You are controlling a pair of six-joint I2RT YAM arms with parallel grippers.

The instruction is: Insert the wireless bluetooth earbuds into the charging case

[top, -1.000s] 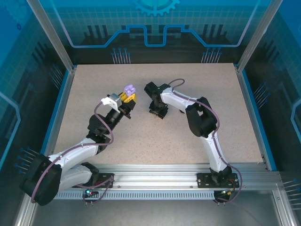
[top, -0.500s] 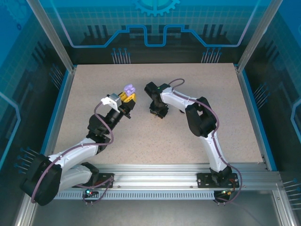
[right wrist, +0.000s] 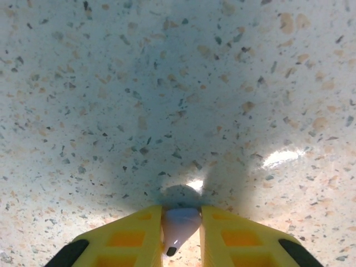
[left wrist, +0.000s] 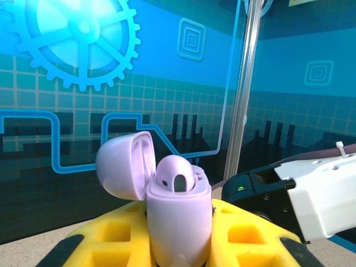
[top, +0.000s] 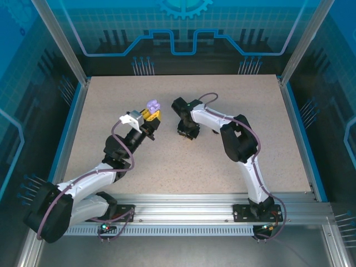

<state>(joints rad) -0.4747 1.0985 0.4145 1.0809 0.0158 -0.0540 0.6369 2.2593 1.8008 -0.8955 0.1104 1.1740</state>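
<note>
Left fingers (left wrist: 111, 239) squeeze the lilac case (left wrist: 179, 217) and hold it standing up with its lid (left wrist: 125, 164) flipped open, so a bud can drop in. Right fingers (right wrist: 130, 236) pinch one tiny earbud (right wrist: 179, 222) low over the bench (right wrist: 167, 83), ready to carry. It is pale lilac, round, with a dark tip. The case is near, at ten o'clock.

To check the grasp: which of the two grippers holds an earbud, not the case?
The right gripper: a small pale earbud is pinched between its yellow fingers. The left gripper holds the open lilac charging case instead.
</note>
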